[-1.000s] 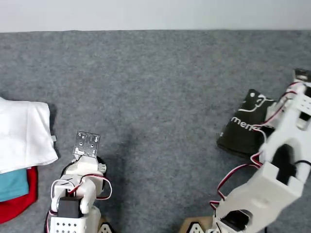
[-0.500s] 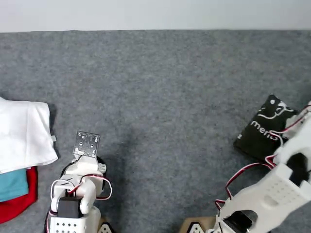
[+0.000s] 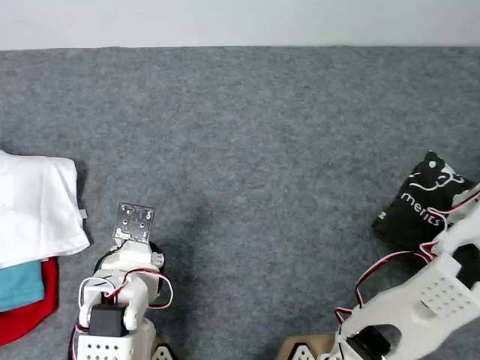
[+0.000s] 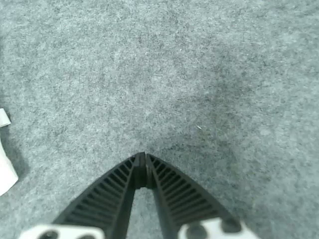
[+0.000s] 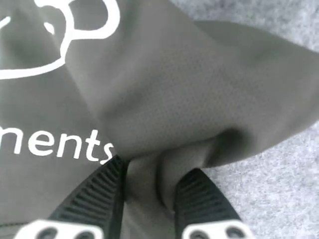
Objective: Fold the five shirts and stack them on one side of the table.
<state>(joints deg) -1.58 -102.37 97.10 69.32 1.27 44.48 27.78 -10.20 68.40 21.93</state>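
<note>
A black shirt (image 3: 425, 204) with white print lies at the table's right edge. My right gripper (image 5: 149, 191) is shut on a fold of the black shirt (image 5: 164, 99), with cloth pinched between the ribbed fingers (image 5: 97, 194). The right arm (image 3: 427, 296) reaches in from the lower right of the high view. A stack of folded shirts sits at the left edge: a white shirt (image 3: 34, 206) on top, a teal shirt (image 3: 19, 285) and a red shirt (image 3: 34, 311) under it. My left gripper (image 4: 144, 172) is shut on nothing above bare grey felt, near the table's front edge (image 3: 133, 225).
Grey felt (image 3: 247, 150) covers the table, bare across the middle and back. A white wall runs along the far edge. A corner of the white shirt (image 4: 4, 164) shows at the side of the left wrist view.
My right arm has pulled the black shirt to the right, toward the table's right edge. The left arm has not moved.
</note>
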